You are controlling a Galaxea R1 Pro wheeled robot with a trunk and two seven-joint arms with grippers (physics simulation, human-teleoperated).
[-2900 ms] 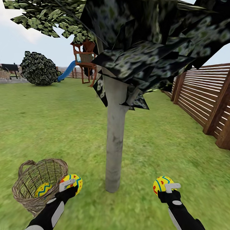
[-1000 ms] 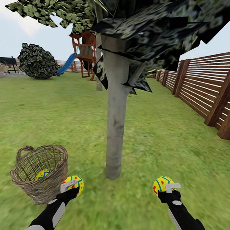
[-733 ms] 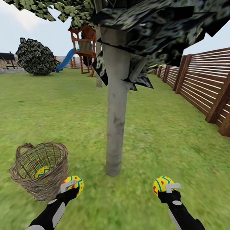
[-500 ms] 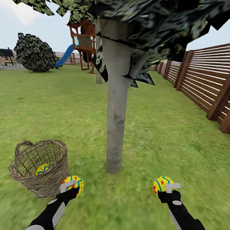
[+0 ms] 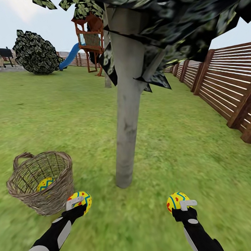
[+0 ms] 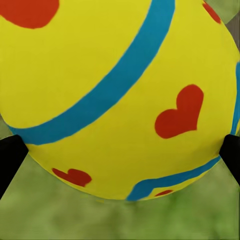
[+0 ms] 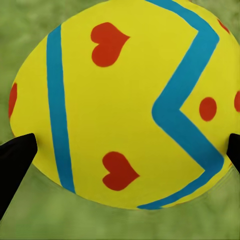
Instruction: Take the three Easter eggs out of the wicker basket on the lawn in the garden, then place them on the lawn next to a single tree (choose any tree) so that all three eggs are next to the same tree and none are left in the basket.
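The left gripper (image 5: pixel 78 203) is clenched around a yellow Easter egg (image 5: pixel 81 200) with blue zigzag bands and red marks; in the left wrist view this left-hand egg (image 6: pixel 120 95) sits between the two dark fingertips (image 6: pixel 10 157), with grass behind it. The right gripper (image 5: pixel 184 206) grasps a second egg (image 5: pixel 176 201) in the same way, and in the right wrist view this right-hand egg (image 7: pixel 125 107) shows red hearts, a red dot and a blue zigzag, again between dark fingertips (image 7: pixel 15 160). Both held eggs are above the lawn (image 5: pixel 183 143), one on each side of the tree (image 5: pixel 126 133), whose pale grey trunk stands between the two arms and a little further away. Just beside the left gripper, on its outer side, the wicker basket (image 5: pixel 61 195) rests on the grass, tilted, and a third egg (image 5: pixel 45 184) lies inside it. Further back there are a dark bush (image 5: pixel 35 56), a wooden playset (image 5: pixel 89 39) with a blue slide (image 5: pixel 70 56), and a slatted brown fence (image 5: pixel 230 94) on the right side.
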